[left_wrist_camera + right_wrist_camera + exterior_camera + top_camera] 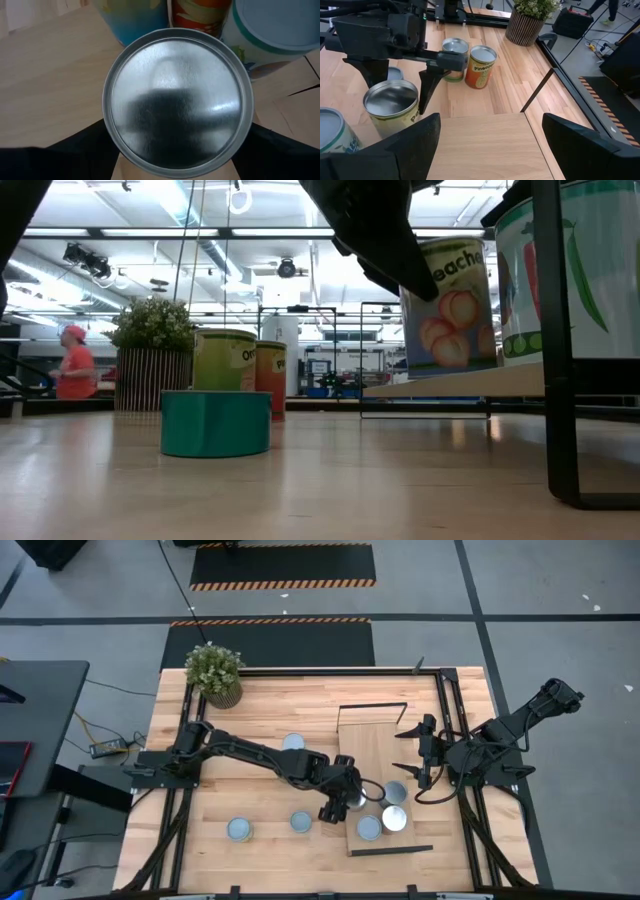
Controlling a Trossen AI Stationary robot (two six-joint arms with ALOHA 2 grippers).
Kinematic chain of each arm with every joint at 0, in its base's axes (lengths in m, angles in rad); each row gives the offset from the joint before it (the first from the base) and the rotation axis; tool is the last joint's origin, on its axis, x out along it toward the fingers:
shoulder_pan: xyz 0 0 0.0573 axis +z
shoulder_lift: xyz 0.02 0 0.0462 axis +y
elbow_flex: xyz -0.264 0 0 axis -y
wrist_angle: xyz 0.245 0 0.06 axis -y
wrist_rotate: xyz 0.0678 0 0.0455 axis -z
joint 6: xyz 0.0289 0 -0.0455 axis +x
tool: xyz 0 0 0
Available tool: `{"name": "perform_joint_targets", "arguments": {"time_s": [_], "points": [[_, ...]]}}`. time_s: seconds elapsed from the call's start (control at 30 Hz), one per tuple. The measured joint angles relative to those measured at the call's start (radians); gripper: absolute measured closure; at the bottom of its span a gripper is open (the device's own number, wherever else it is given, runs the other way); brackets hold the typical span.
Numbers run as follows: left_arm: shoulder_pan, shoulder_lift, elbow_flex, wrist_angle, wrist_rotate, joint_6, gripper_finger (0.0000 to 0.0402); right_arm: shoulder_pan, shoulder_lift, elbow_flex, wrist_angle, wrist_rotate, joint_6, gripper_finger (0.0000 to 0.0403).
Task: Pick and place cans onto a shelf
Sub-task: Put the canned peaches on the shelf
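**Can held right at the shelf's left edge**

The can (177,102) with the shiny silver top stands straight up, its long way pointing from the shelf to the ceiling. It sits between the two fingers of the left gripper (340,802), which pinch it on both sides. In the right wrist view the same can (391,107) is by the left long edge of the shelf (372,748), at the near end of the board. I cannot tell if its bottom rests on the board or hangs just above it.

Three other cans are already on that near end of the shelf, just beside the held one: one (396,792) a little farther in, one (394,818) close to the near black frame, and one (369,828) next to it. So the free room lies toward the far end of the board, away from the crowd.

More cans wait on the table (270,710) off the shelf's left side: one (239,829) near the front edge, one (301,821) beside it, and one (293,743) farther back by the left arm.

The left arm is the nearer one, since it already has the can. The right gripper (420,747) hangs over the shelf's right long edge with its fingers spread wide and nothing in them.
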Motion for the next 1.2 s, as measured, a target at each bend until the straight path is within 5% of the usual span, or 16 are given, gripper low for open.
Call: {"name": "perform_joint_targets", "arguments": {"time_s": [0.3,0.83,1.2], "points": [[-0.007,0.000,0.000,0.014,0.004,0.008,0.0009,0.000,0.000,0.000,0.000,0.000,0.001,0.0046],[-0.001,-0.001,0.000,-0.049,-0.004,0.172,0.0012,0.000,0.000,0.000,0.000,0.000,0.002,0.0046],[-0.001,-0.002,0.001,-0.102,-0.218,0.152,0.0012,0.000,0.000,0.000,0.000,0.000,0.002,0.0046]]}}
